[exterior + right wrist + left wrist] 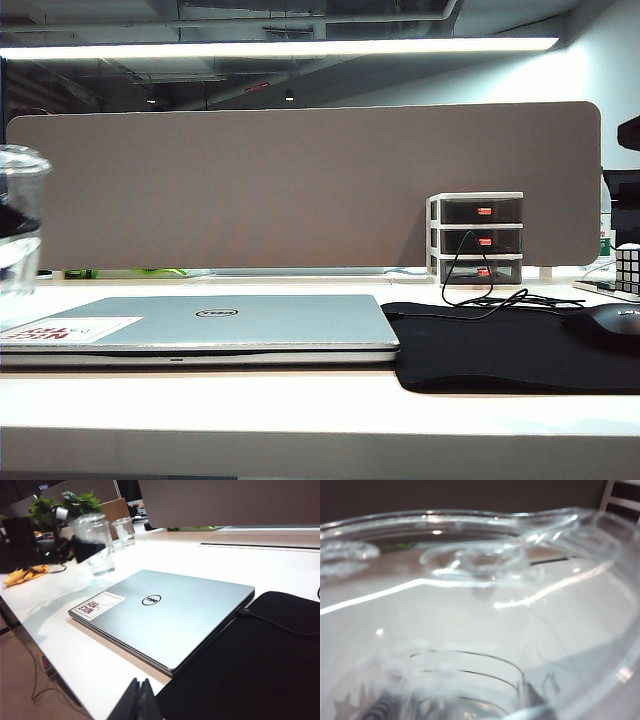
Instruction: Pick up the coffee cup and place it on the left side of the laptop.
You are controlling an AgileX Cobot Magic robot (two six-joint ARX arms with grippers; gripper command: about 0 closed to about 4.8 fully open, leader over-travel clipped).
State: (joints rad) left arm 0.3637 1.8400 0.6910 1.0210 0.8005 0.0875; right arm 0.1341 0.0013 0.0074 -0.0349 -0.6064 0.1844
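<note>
The coffee cup [18, 225] is clear plastic with a clear lid and sits at the far left edge of the exterior view, left of the laptop. Its lid [485, 560] fills the left wrist view, blurred. In the right wrist view my left gripper [86, 547] is shut on the cup [100, 555], beyond the laptop's sticker corner. Whether the cup's base touches the table I cannot tell. The silver laptop [210, 322] lies closed and flat on the white table [300, 410]. My right gripper [139, 700] is shut, empty, over the near table edge.
A black mouse pad [500, 350] with a mouse [610, 322] and cable lies right of the laptop. Behind stand a small drawer unit [478, 238], a puzzle cube [628, 268] and a brown partition [300, 185]. A second clear glass [123, 530], a plant [65, 502] and a yellow cloth [25, 574] are beyond the cup.
</note>
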